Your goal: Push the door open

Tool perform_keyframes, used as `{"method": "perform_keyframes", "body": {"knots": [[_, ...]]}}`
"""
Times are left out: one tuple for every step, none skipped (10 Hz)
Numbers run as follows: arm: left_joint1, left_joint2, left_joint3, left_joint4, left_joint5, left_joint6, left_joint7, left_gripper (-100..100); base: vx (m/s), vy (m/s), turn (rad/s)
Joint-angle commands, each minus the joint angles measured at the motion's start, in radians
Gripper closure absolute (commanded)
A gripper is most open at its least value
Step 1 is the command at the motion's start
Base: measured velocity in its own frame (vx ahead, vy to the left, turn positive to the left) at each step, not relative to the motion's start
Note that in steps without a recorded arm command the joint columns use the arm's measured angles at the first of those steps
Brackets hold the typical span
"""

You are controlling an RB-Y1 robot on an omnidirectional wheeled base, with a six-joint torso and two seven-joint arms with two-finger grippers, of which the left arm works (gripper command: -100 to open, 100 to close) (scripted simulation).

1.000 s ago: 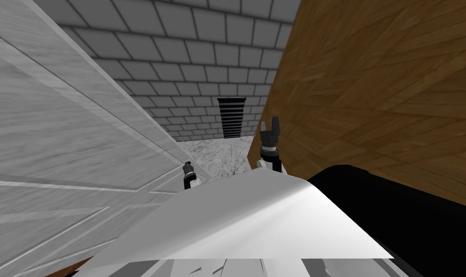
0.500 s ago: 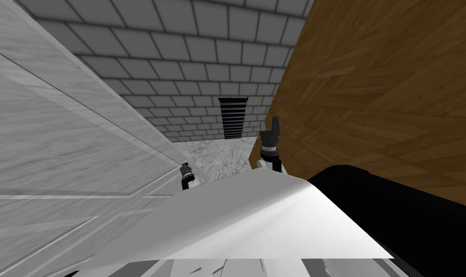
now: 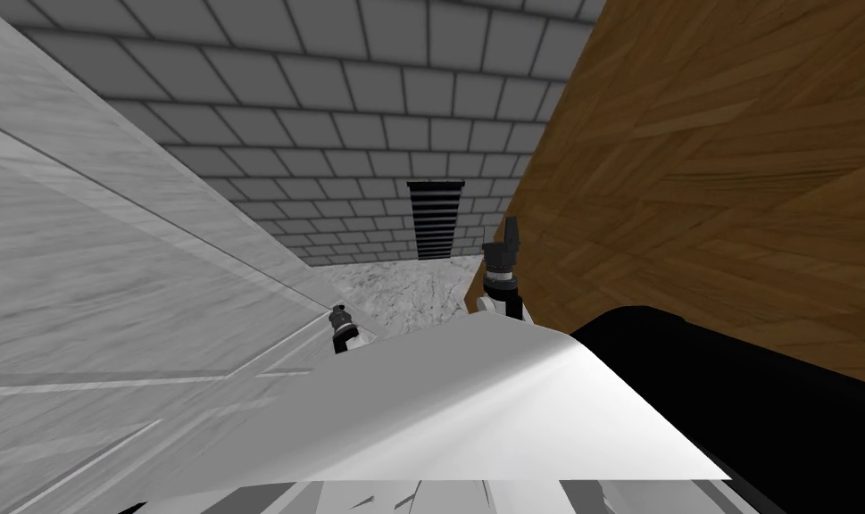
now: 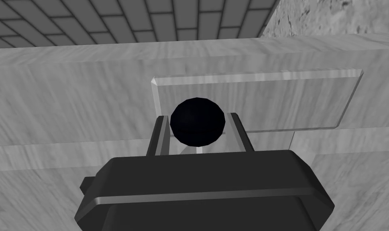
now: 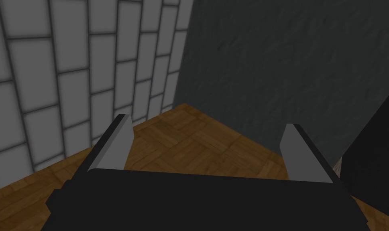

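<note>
1. Left tool (image 4: 197, 116): its two fingers (image 4: 160, 134) are drawn in and clamped on a black round knob (image 4: 197, 124), one blade against each flank. The tool's dark body lies directly behind the knob.
2. Door (image 4: 69, 100): pale grey with a streaked grain, immediately ahead of the left tool's fingertips. It carries the knob that the tool grips.
3. Raised panel (image 4: 278, 102): rectangular with bevelled edges, on the door face just behind the knob. It extends away from the tool to one side.
4. Past the door's far edge, ahead of the left tool: a grey tiled wall (image 4: 109, 20) and a strip of mottled grey floor (image 4: 334, 16).
5. Right tool (image 5: 206, 120): blades set wide apart, holding nothing. In the head view it is raised ahead of the left tool, well apart from the door and close beside a brown wood-patterned surface (image 3: 707, 178).
6. Ahead of the right tool: brown parquet (image 5: 197, 140), running up to a dark grey wall (image 5: 290, 60).
7. Farthest, head view: a dark slatted vent (image 3: 435, 219) set in the tiled wall, beyond both tools and just above the mottled floor.
</note>
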Motion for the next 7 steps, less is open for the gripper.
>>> {"method": "perform_keyframes", "body": {"knots": [[0.001, 0.006, 0.014, -0.007, 0.009, -0.001, -0.007, 100, 0.166, -0.014, 0.039], [0.002, 0.008, 0.022, -0.006, 0.014, -0.002, -0.010, 100, 0.173, -0.015, 0.058], [-0.004, 0.007, 0.017, 0.013, 0.011, -0.007, -0.006, 100, 0.077, 0.001, 0.033], [-0.003, 0.013, 0.032, 0.016, 0.022, -0.012, -0.012, 100, 0.118, 0.016, 0.026], [-0.003, 0.015, 0.040, 0.017, 0.028, -0.013, -0.016, 100, 0.173, 0.022, 0.043], [-0.002, 0.018, 0.049, 0.019, 0.034, -0.014, -0.020, 100, 0.174, 0.049, 0.021], [-0.001, 0.021, 0.059, 0.021, 0.042, -0.016, -0.024, 100, 0.212, 0.041, 0.030]]}}
